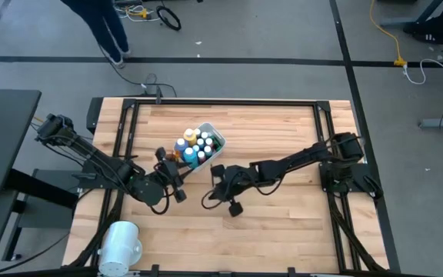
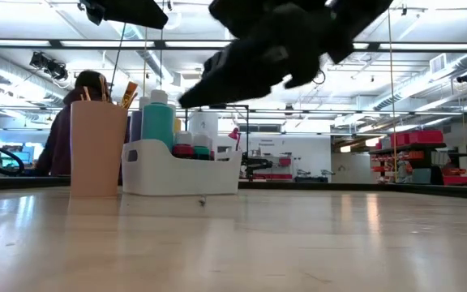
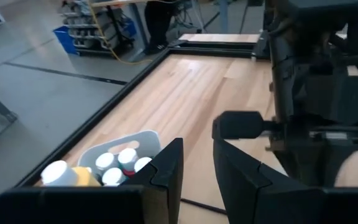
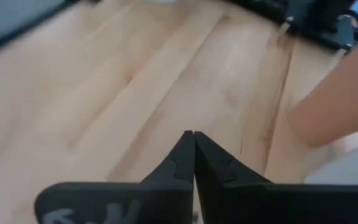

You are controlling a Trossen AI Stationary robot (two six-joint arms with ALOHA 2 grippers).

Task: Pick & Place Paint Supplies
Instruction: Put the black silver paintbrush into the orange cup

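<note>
Several white-capped paint bottles (image 1: 197,146) stand in a white tub (image 1: 217,141) left of the table's middle, also seen in the low view (image 2: 159,122). A tan cup (image 2: 96,146) holding thin brushes (image 2: 104,94) stands on the table beside the tub's near-left side. My left gripper (image 1: 174,175) hangs open just near of the cup, with nothing between its fingers (image 3: 166,168). My right gripper (image 4: 193,140) is shut and empty. It hangs above bare table right of the cup and points left and down (image 2: 189,99).
A large white cylinder (image 1: 120,245) lies at the table's near left corner. A small dark bit (image 2: 201,200) lies on the table before the tub. Bare wood stretches right of the tub and toward the near edge. A person (image 1: 102,27) stands beyond the far edge.
</note>
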